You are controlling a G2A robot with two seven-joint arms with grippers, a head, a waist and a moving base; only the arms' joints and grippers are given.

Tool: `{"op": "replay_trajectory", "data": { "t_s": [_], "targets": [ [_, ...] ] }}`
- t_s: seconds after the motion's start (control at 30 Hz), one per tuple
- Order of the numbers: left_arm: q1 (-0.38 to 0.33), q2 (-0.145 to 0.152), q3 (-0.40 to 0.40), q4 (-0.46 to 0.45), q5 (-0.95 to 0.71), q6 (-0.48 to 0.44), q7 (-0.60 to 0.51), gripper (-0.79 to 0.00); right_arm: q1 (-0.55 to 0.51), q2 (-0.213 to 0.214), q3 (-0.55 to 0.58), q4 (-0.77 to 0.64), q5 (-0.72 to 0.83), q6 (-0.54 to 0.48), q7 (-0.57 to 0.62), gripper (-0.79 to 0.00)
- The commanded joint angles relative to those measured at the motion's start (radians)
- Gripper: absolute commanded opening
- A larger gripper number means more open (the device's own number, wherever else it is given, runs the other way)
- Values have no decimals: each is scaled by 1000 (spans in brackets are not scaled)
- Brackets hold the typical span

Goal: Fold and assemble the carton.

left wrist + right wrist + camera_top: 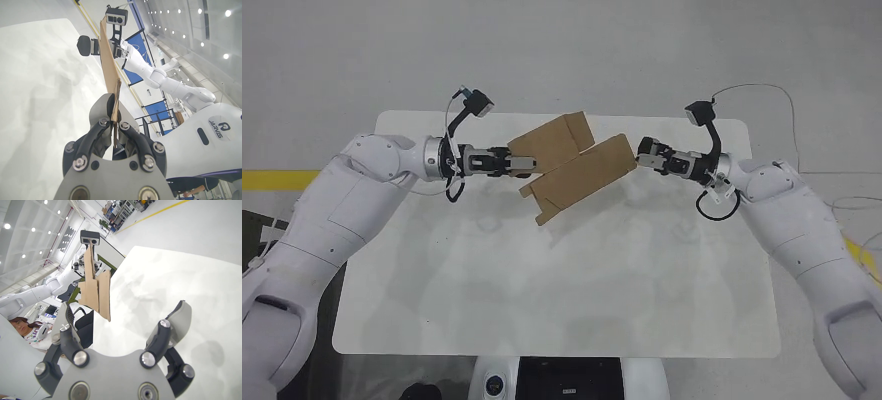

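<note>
A flat brown cardboard carton (572, 165) hangs in the air above the back middle of the white table (562, 290), with its flaps spread. My left gripper (527, 163) is shut on the carton's left edge; the left wrist view has the carton (108, 62) edge-on, pinched between the fingers (111, 106). My right gripper (642, 152) stands open just off the carton's right end, apart from it. From the right wrist, the carton (95, 291) hangs a short way beyond the spread fingers (67, 313).
The table's far edge (562, 113) runs just behind the carton. A yellow floor line (277, 180) lies off the table's left side. A person sits beside my body, touching nothing on it.
</note>
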Motion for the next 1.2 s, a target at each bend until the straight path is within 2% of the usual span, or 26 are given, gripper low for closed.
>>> {"op": "replay_trajectory", "data": {
  "t_s": [0.0, 0.37, 0.4, 0.47, 0.63, 1.03, 1.17],
  "targets": [
    [5, 8, 1, -21, 14, 1, -1, -785, 8, 12, -21, -14, 18, 15, 15, 0],
    [5, 8, 1, -21, 14, 1, -1, -785, 8, 12, -21, -14, 18, 15, 15, 0],
    [8, 8, 10, -53, 29, 4, -4, -785, 8, 12, -21, -14, 18, 15, 15, 0],
    [16, 19, 20, -94, 64, -9, 9, -785, 8, 12, -21, -14, 18, 15, 15, 0],
    [17, 44, 29, -94, 84, -55, 56, -785, 8, 12, -21, -14, 18, 15, 15, 0],
    [17, 45, 30, -93, 84, -58, 58, -785, 8, 12, -21, -14, 18, 15, 15, 0],
    [40, 47, 13, -127, 126, -37, 90, -785, -16, 15, -11, -49, 23, 50, 45, 0]
  ]
}}
